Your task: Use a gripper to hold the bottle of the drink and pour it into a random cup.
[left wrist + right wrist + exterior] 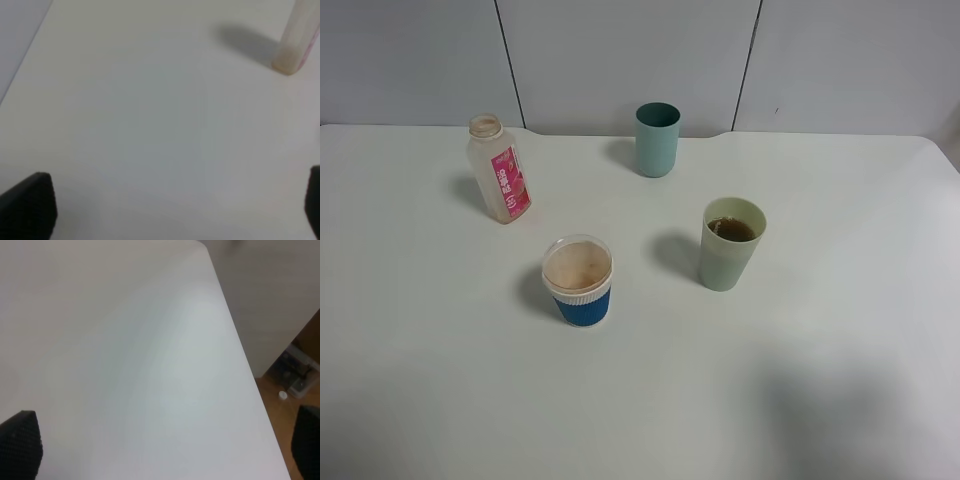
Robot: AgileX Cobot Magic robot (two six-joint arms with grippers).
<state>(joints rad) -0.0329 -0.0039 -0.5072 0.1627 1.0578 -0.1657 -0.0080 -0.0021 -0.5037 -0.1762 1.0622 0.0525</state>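
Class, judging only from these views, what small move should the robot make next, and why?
Probably none beyond keeping both arms back. The bottle stands uncapped and looks nearly empty, while the pale green cup already holds brown drink, so the pour seems done. The left pincer is open over bare table, holding nothing, and the right pincer also looks open and empty.

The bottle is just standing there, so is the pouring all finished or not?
It looks finished. The bottle stands on the table looking nearly empty, with no cap, and brown drink sits inside the pale green cup. Nothing is in hand: the left end effector is open over bare table, with only the bottle's base near it, and the right end effector is open too. Nothing seems left to do.
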